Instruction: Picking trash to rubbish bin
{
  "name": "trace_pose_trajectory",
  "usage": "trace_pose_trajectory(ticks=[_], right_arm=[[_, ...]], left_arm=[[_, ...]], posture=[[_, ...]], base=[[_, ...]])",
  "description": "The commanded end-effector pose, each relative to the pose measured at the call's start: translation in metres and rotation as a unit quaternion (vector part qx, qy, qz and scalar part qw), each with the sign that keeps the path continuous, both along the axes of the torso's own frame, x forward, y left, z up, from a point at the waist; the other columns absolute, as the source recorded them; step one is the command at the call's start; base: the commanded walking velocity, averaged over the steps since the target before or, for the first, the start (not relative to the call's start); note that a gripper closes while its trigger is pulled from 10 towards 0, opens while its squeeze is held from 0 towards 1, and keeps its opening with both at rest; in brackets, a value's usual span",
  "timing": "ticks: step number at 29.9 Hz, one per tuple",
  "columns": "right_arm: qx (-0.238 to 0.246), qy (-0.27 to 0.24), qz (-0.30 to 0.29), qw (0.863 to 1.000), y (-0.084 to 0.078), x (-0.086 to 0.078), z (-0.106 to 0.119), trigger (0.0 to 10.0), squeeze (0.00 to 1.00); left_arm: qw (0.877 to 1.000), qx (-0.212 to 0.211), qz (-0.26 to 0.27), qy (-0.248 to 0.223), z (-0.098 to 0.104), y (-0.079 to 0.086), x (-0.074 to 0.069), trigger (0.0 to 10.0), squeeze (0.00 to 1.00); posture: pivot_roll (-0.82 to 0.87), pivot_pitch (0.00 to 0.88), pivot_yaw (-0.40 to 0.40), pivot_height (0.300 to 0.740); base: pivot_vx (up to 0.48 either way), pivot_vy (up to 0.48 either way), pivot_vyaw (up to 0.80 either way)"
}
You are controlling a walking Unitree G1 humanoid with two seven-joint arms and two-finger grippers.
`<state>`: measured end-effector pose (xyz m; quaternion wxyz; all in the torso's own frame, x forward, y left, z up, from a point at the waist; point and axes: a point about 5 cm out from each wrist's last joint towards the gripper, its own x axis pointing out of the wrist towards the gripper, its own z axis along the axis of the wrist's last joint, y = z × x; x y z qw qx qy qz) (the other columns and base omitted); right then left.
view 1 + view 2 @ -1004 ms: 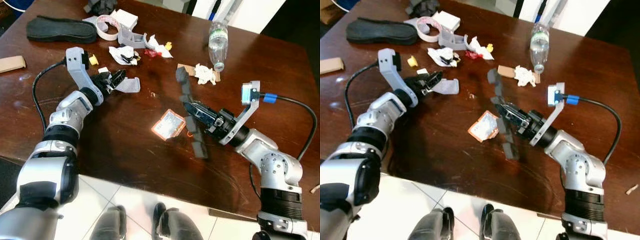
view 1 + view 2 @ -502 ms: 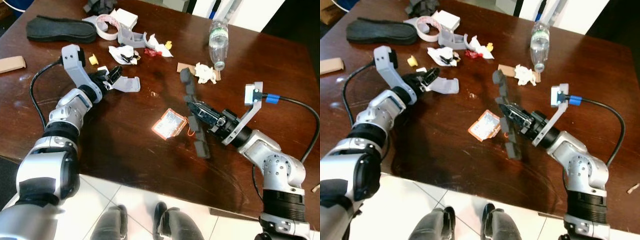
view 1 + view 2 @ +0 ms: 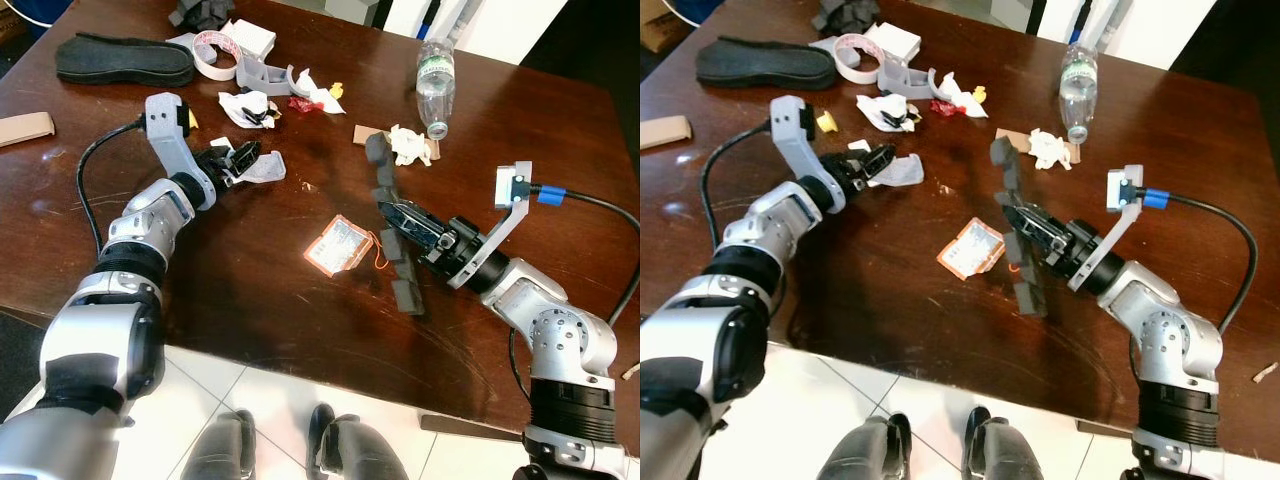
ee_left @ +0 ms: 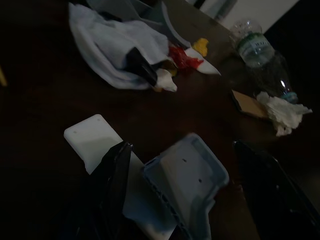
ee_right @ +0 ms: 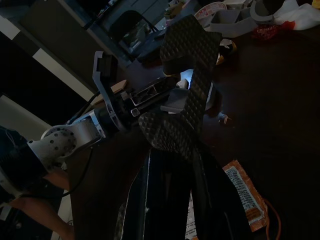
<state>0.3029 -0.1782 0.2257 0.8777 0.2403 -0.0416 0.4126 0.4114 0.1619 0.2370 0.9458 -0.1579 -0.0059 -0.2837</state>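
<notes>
Left gripper [image 3: 247,157] low over tabletop [image 3: 230,290], fingers spread w/ grey plastic piece [image 3: 265,166] lying between them, white card [image 4: 87,139] just beside. Right gripper [image 3: 392,213] clamped on dark foam strip [image 3: 392,235], strip's upper end raised, lower end also off tabletop. Orange packet [image 3: 338,245] flat nr strip. Bottle [image 3: 435,85], crumpled tissue [image 3: 409,145] further back.

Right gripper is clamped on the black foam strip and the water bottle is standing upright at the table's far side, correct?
Not quite. The right gripper does clamp the black foam strip, but the water bottle lies on its side at the far side of the table, as the left eye view shows.
</notes>
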Motion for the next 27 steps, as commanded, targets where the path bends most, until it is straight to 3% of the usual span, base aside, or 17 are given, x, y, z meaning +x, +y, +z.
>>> trace_pose_trajectory(ticks=[1,7,8,9,23,27], right_arm=[[-0.006,-0.003,-0.014,1.000,-0.006,-0.002,-0.001,0.0,0.00],[-0.007,-0.001,-0.019,1.000,-0.007,-0.002,-0.001,0.0,0.00],[-0.007,0.000,-0.021,1.000,-0.008,-0.001,-0.001,0.0,0.00],[-0.008,0.001,-0.023,1.000,-0.008,-0.001,-0.001,0.0,0.00],[-0.007,0.000,-0.028,1.000,-0.007,0.003,0.002,0.0,0.00],[0.001,-0.006,-0.028,1.000,-0.007,0.004,0.004,0.0,0.00]], left_arm=[[0.996,0.015,-0.018,0.086,-0.039,-0.009,-0.006,10.0,0.00],[0.994,0.022,-0.023,0.104,-0.042,-0.011,-0.006,10.0,0.00],[0.993,0.022,-0.021,0.116,-0.045,-0.011,-0.007,4.7,0.00],[0.992,0.020,-0.017,0.126,-0.048,-0.010,-0.007,0.0,0.00],[0.992,0.009,-0.010,0.125,-0.044,-0.003,-0.007,0.0,0.00],[0.995,0.000,0.002,0.095,-0.034,0.004,-0.005,0.0,0.00]], posture=[[-0.08,0.369,-0.082,0.740],[-0.08,0.369,-0.083,0.740],[-0.07,0.369,-0.084,0.740],[-0.08,0.368,-0.084,0.740],[-0.07,0.356,-0.087,0.740],[-0.07,0.342,-0.084,0.740]], base=[[0.000,0.000,0.00],[0.000,0.000,0.00],[0.000,0.000,0.00],[0.000,0.000,0.00],[0.000,0.000,0.00],[0.000,0.000,0.00]])
